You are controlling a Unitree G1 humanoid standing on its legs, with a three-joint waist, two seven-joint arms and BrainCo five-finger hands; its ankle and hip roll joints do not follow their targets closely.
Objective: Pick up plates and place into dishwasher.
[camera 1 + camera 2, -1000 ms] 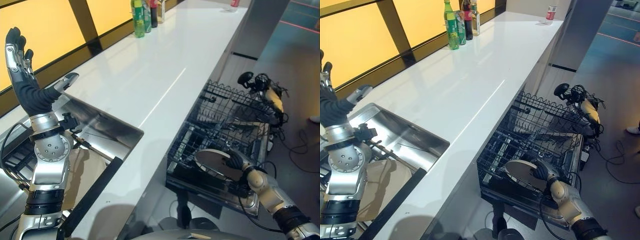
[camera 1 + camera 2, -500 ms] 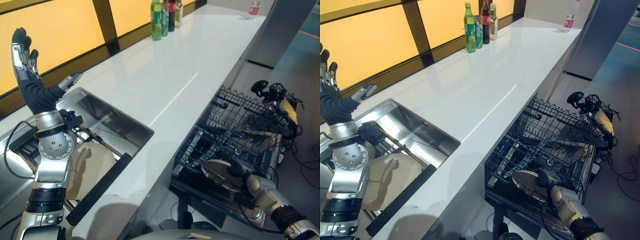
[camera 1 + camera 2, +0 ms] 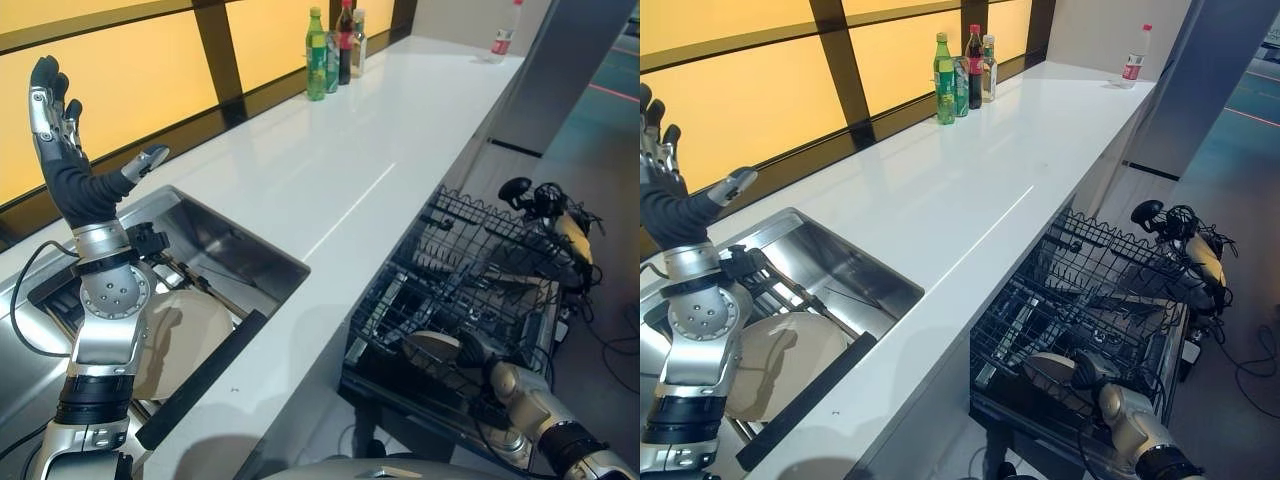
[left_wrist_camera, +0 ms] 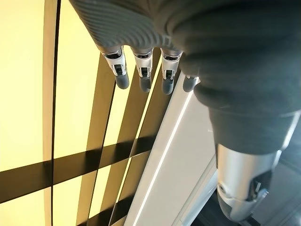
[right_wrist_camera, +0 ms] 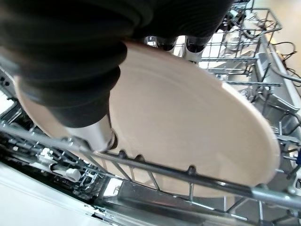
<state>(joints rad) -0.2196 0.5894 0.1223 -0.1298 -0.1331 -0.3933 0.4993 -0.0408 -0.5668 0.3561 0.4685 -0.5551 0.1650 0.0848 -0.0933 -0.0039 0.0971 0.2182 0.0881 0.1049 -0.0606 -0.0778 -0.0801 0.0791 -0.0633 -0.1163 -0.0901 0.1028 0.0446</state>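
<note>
a beige plate (image 5: pixel 188 136) is being gripped by the right hand (image 3: pixel 478 352), its lower edge down in the dishwasher rack (image 3: pixel 470 290); the left hand (image 3: pixel 62 150) is being held open.

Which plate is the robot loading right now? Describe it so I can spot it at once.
Below the white counter, the black wire dishwasher rack is pulled out. At its near end, the right hand holds a beige plate; a similar plate sits in the sink, untouched.

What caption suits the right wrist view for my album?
The right hand lowers a beige plate into the dishwasher's wire rack.
</note>
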